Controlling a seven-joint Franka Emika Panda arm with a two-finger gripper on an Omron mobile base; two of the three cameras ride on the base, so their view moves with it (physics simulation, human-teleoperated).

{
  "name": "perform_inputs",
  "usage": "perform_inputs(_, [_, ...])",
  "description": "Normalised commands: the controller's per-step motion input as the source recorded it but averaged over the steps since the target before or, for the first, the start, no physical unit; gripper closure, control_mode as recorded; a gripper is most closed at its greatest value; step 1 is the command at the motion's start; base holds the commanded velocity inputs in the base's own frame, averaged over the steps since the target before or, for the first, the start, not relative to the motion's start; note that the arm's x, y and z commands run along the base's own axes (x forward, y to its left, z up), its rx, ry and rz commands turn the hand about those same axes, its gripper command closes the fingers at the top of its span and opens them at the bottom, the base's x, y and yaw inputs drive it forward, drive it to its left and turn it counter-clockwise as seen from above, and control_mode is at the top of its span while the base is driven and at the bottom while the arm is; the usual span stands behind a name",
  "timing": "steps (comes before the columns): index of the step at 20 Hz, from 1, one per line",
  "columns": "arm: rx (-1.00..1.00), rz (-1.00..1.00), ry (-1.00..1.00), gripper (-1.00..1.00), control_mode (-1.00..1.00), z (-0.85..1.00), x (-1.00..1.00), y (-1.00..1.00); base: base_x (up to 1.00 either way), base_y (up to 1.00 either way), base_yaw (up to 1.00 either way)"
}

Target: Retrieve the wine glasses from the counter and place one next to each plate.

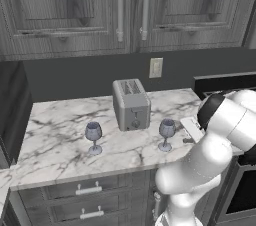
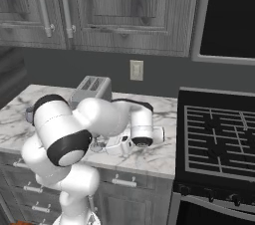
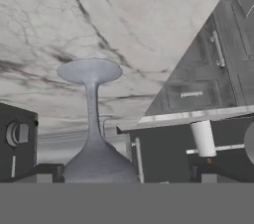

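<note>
Step in hand: approach to the first pickup; both glasses stand on the counter (image 1: 60,135), neither lifted.
Right glass (image 1: 166,134): upright near the counter's front edge, right of the toaster (image 1: 131,104) and apart from it. In the hand view this glass (image 3: 94,124) appears inverted because the camera is rolled; its bowl lies low between the two dark finger tips, its foot toward the marble.
Left glass (image 1: 93,137): upright near the front edge, left of the toaster, well apart from the right glass.
Gripper (image 1: 191,129): just right of the right glass, above the counter's right end. Jaws released, standing wide, one finger tip on each side of the bowl; contact with the glass cannot be confirmed.
Arm: bent over the counter's front edge; in the right base view it hides part of the glass and the lower part of the toaster (image 2: 91,88).
Plates: location not established.
Stove (image 2: 219,139): adjoins the counter's right end.
Next move, judged: bring the fingers level with the bowl or upper stem, centre the glass between them, clench gently, then lift straight up before travel.
Risk, judged: a sideways nudge could tip the glass toward the front edge.
</note>
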Motion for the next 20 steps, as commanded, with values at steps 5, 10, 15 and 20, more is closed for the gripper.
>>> perform_inputs(5, [0.00,0.00,0.00,-1.00,-1.00,-0.07,0.12,0.09,0.00,0.00,0.00])
perform_inputs(10, [0.00,0.00,0.00,-1.00,-1.00,-0.21,0.30,0.17,0.00,0.00,0.00])
perform_inputs(15, [0.00,0.00,0.00,-1.00,-1.00,-0.12,0.13,0.13,0.00,0.00,0.00])
perform_inputs(20, [0.00,0.00,0.00,-1.00,-1.00,-0.04,0.00,0.14,0.00,0.00,0.00])
